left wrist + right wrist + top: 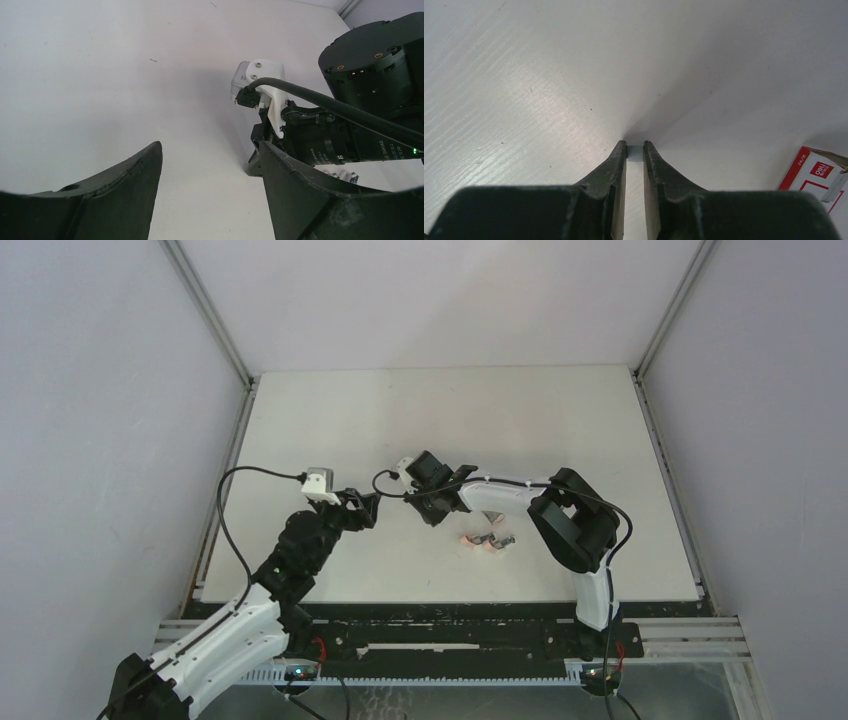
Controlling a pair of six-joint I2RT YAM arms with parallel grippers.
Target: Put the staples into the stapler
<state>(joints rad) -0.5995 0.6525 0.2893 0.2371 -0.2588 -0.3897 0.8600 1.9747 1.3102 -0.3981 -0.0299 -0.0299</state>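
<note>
White table top (450, 410) inside a grey-walled enclosure, arms mounted at the near edge. The staples (635, 155) show as a short grey metallic face lodged between the very tips of the right gripper (635, 148). The jaws stand narrow, and each fingertip appears to meet one side of the strip. The tips are down at the table surface, and whether the strip has left the surface cannot be told.

Only this end face shows. The long axis is judged to run ahead of the fingers along their own line, though it cannot be read directly.

The staple box (816, 175), white with a red-marked label, lies to the right of these fingers and behind their tips, well apart from the strip.

In the top view a cluster of small pink items (487, 540) sits beside the right arm, behind its fingers. They are too small to tell stapler from box.

The left gripper (210, 150) faces the right wrist with its fingers (125, 190) spread wide and nothing between them. The right arm is therefore the arm on the strip, and the coming lift depends on the pinch across the strip's short width.
</note>
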